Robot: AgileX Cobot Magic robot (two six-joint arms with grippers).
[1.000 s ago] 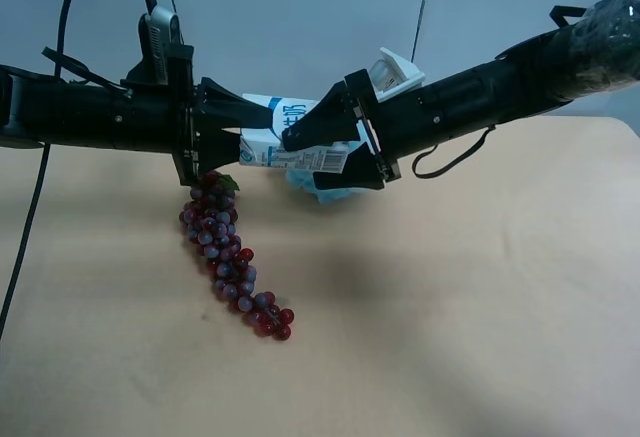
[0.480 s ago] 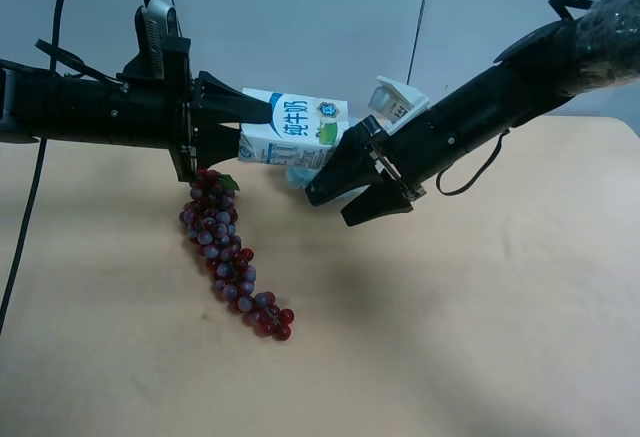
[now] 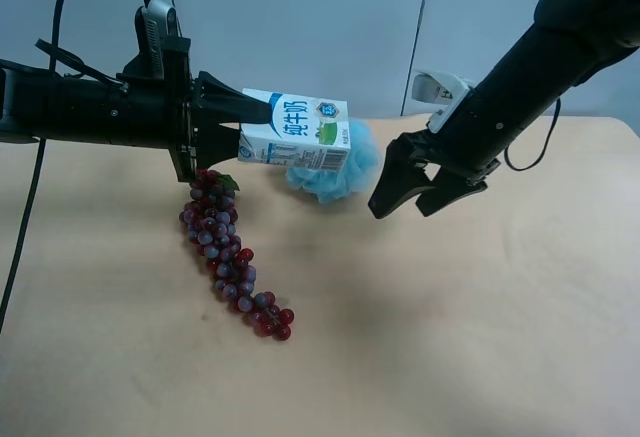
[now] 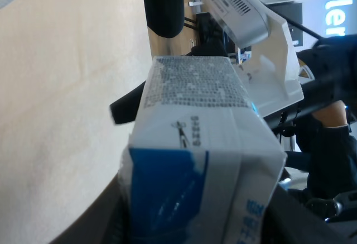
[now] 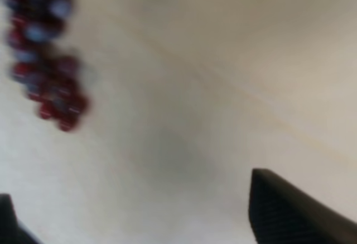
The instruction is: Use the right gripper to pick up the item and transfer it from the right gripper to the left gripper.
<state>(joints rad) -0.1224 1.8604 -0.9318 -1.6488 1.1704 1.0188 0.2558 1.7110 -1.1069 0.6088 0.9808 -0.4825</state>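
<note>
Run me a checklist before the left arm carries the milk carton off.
1. Grip: left gripper is shut on one end of the milk carton. Ok.
2. Release: right gripper is open, apart from the carton. Ok.
3. Lift: carton is off the table. Ok.
4. Behind: bath pouf clear of the carton? Cannot tell, they overlap in view.
5. Below: grape bunch clear of the left gripper? Cannot tell, its top lies right beneath.

right gripper [image 3: 401, 212] let go of milk carton [image 3: 296, 133], drawn back clear, jaws apart
</note>
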